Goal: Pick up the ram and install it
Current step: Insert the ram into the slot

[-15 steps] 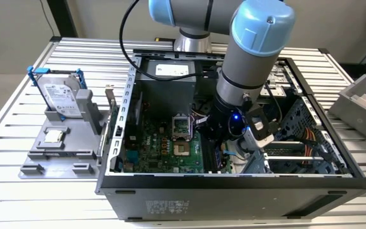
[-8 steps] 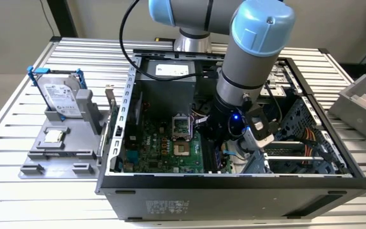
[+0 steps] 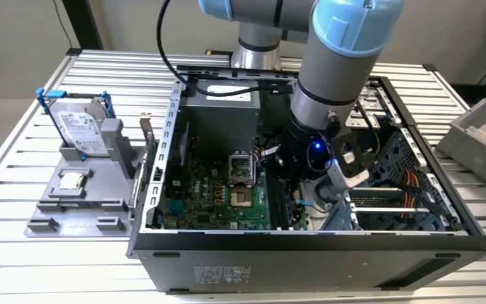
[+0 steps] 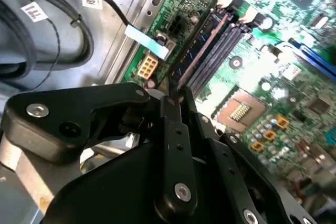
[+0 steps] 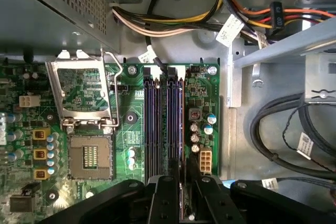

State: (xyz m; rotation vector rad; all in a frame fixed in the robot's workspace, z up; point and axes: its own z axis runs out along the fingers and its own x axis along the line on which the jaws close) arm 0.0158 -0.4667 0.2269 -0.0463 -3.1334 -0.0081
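Black two-fingered gripper (image 5: 181, 192) releasing thin green ram stick (image 5: 181, 129), standing edge-on in the black motherboard slots (image 5: 157, 124); full seating unconfirmed.

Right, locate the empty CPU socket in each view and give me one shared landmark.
Exterior view: CPU socket, mid-motherboard, to the exterior view's left of the arm.
First wrist view: socket beside its opened metal frame.
Second wrist view: socket just past the end effector.
Shared landmark: the memory slots alongside it.

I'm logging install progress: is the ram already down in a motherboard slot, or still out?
In a slot: the ram stands on edge among the slots, with the gripper releasing its end.
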